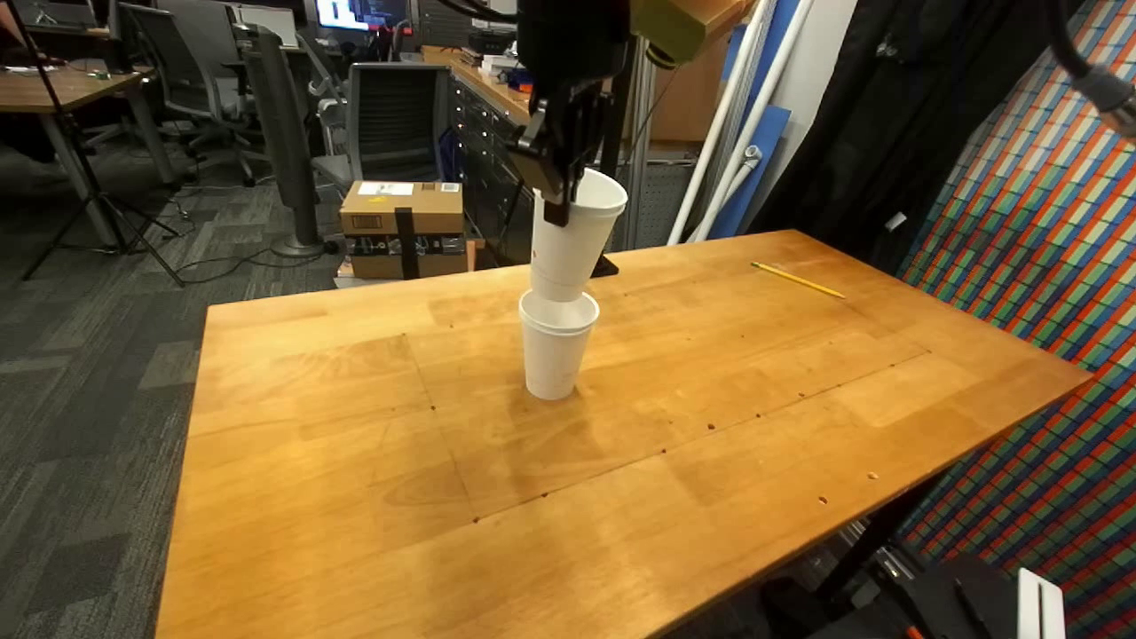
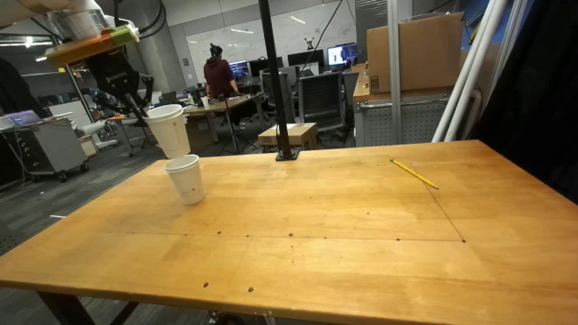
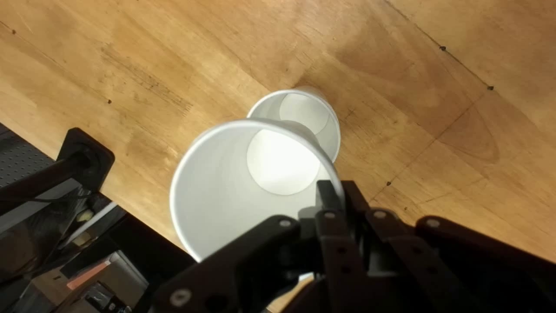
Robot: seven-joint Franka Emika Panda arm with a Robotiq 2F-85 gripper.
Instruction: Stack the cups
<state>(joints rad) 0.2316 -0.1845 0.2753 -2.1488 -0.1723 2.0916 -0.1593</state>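
Two plain white cups are in all views. The held cup [image 1: 572, 244] [image 2: 169, 131] hangs tilted, mouth up, above the lower cup [image 1: 555, 355] [image 2: 187, 183], which stands upright on the wooden table. My gripper [image 1: 557, 209] [image 2: 143, 118] is shut on the held cup's wall at the rim. In the wrist view, one fingertip of the gripper [image 3: 341, 191] is inside the held cup [image 3: 217, 187] and one outside. There the held cup partly covers the mouth of the lower cup [image 3: 304, 108]. The held cup's base is close over the lower rim; I cannot tell whether they touch.
A yellow pencil [image 1: 799, 280] [image 2: 414, 174] lies on the wooden table [image 1: 355, 497] [image 2: 343, 271] away from the cups. A black post [image 2: 281, 90] stands on the table's edge, its base also showing in the wrist view [image 3: 87, 158]. Cardboard boxes [image 1: 404, 217] are beyond the table.
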